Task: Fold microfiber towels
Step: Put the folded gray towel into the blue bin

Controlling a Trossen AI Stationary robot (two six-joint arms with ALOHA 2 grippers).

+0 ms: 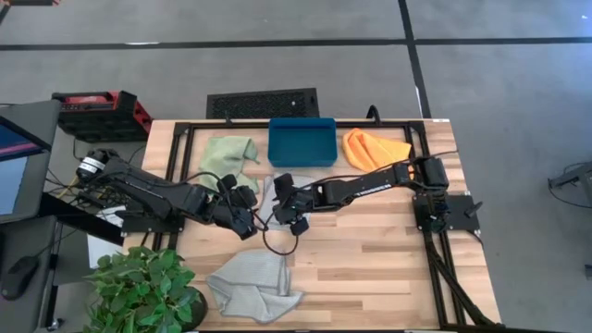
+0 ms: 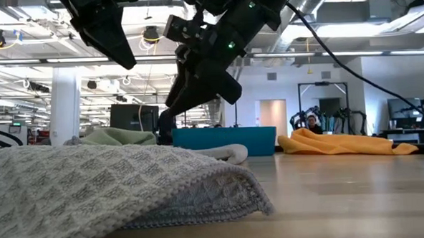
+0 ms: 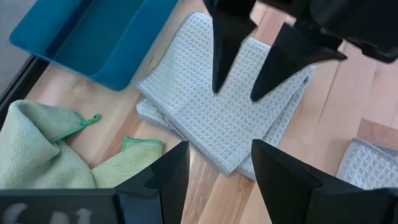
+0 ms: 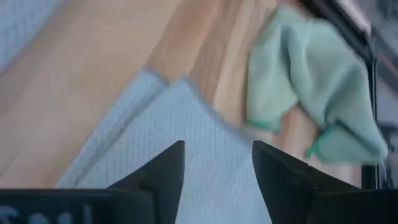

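- High view: your left gripper (image 1: 248, 211) and right gripper (image 1: 289, 205) meet mid-table over the folded grey towel (image 1: 268, 196); green towel (image 1: 228, 153), teal tray (image 1: 302, 141), orange towel (image 1: 375, 148) along the far edge; second grey towel (image 1: 252, 285) crumpled near the plant (image 1: 143, 289)
- Low view: both grippers hang above the table
- Left wrist: your left fingers spread, empty; right fingers (image 3: 227, 46) parted above the folded towel, released
- Right wrist: jaws apart, nothing between them
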